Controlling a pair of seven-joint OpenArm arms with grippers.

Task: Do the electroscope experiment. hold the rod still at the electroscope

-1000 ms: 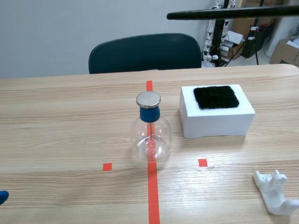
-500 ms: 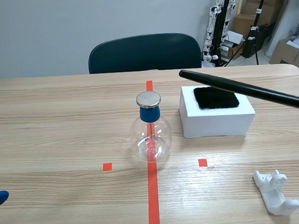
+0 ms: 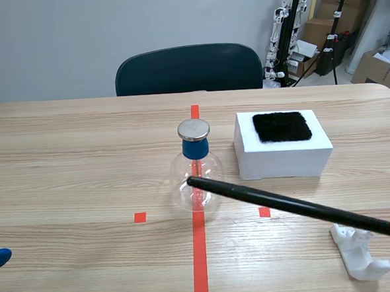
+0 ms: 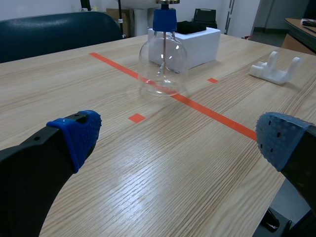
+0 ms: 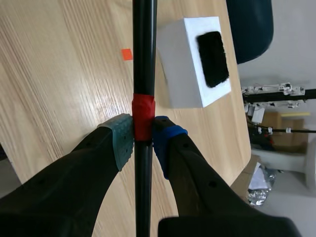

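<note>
The right tool (image 5: pixel 143 139) is clenched on the black rod (image 3: pixel 285 205), its grey-green and blue pads pressing from both sides just below a red band (image 5: pixel 143 117) wrapped around the shaft. From that grip the rod slants in from the right side of the scene view, and its free end lies in front of the glass bulb of the electroscope (image 3: pixel 197 175). Whether the tip actually touches the glass cannot be told.

The electroscope is a clear round flask with a blue stopper and a flat metal disc (image 3: pixel 193 129) on top (a thin stem hangs down inside the bulb). It stands upright on the bench (image 3: pixel 70 167), on the long orange-red tape line.

Just right of it sits a white block (image 3: pixel 283 155) with a black pad (image 3: pixel 282 126) lying on its top face. Nearer the robot, on the right, a white moulded holder (image 3: pixel 359 254) rests on the bench, under the rod's gripped end.

The left tool (image 4: pixel 180 137) hangs released low over the bench, blue pads wide apart, well short of the electroscope

A dark chair (image 3: pixel 187 68) stands behind the far edge
</note>
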